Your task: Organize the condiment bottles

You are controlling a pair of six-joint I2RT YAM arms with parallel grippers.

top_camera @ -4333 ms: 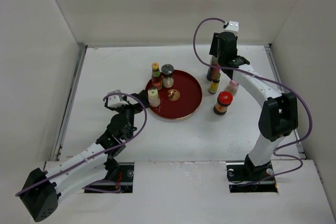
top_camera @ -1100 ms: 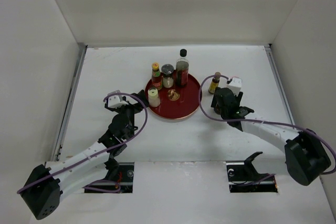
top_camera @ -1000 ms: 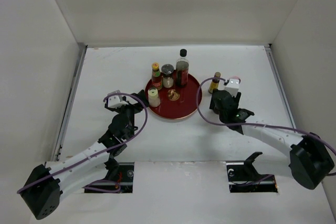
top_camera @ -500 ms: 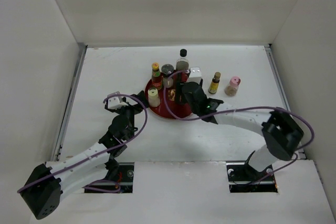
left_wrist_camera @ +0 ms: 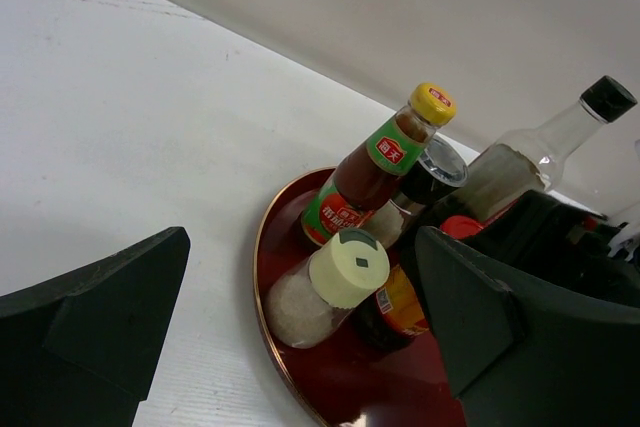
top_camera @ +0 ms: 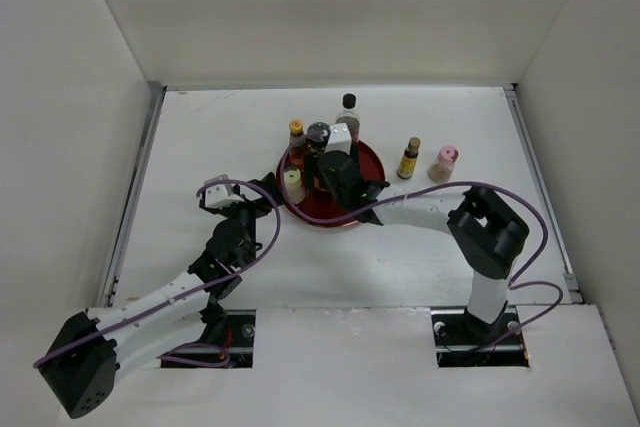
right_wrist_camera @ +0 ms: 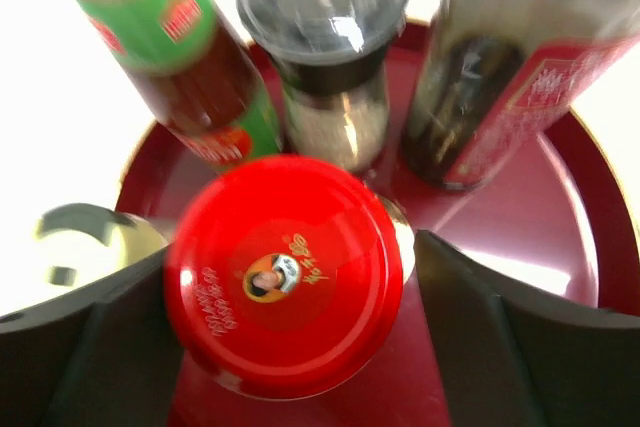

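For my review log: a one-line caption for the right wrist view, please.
Right pincer flanking red-lidded jar on round red tray, grey-capped jar behind.

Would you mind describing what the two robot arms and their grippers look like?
Both the left arm and the right arm have white tubular links joined by chunky black joint housings. A thin purple cable loops loosely along each. The left gripper and right gripper are matte black with broad wedge-shaped fingers, and a small white box sits at each wrist.
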